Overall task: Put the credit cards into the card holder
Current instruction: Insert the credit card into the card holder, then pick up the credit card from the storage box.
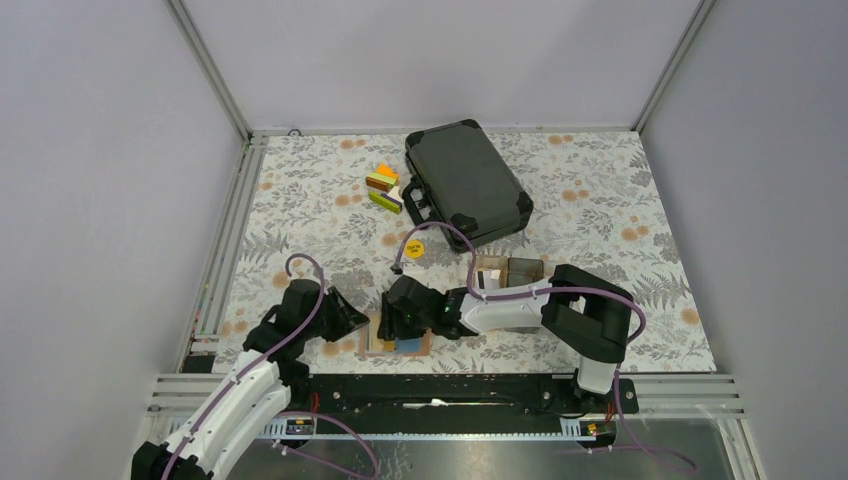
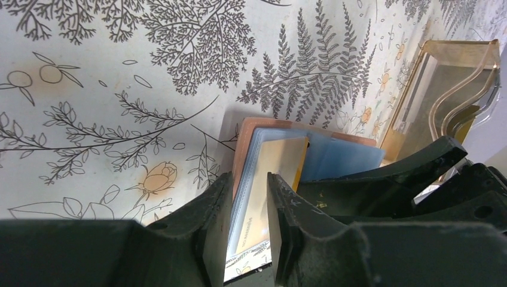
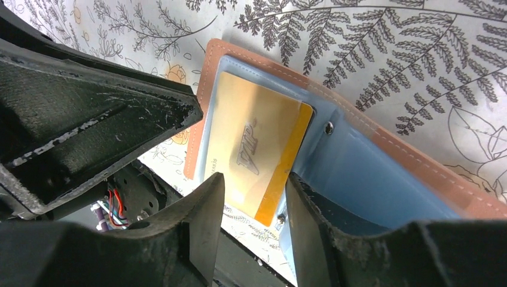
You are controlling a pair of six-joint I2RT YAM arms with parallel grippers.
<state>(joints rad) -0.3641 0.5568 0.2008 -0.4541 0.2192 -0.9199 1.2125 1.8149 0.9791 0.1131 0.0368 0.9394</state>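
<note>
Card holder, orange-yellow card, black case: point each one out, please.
card holder [image 3: 382, 179], right wrist view, blue-grey inner pocket
orange-yellow card [image 3: 254, 149], right wrist view, printed face
black case [image 1: 468, 180], top view, lid centre

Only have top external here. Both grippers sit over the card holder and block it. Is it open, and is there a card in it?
Observer: It's open. The right wrist view shows the card holder lying open, blue-grey inside with a salmon-pink rim.
Operator: Card?
Observer: One orange-yellow credit card, printed "VIP", lies on the half toward the left arm. I can't tell whether it is seated in a pocket.
Operator: Is the right gripper holding it?
Observer: It doesn't look like it. The right gripper has its jaws apart over the card's near corner, and the card is not pinched between them.
</note>
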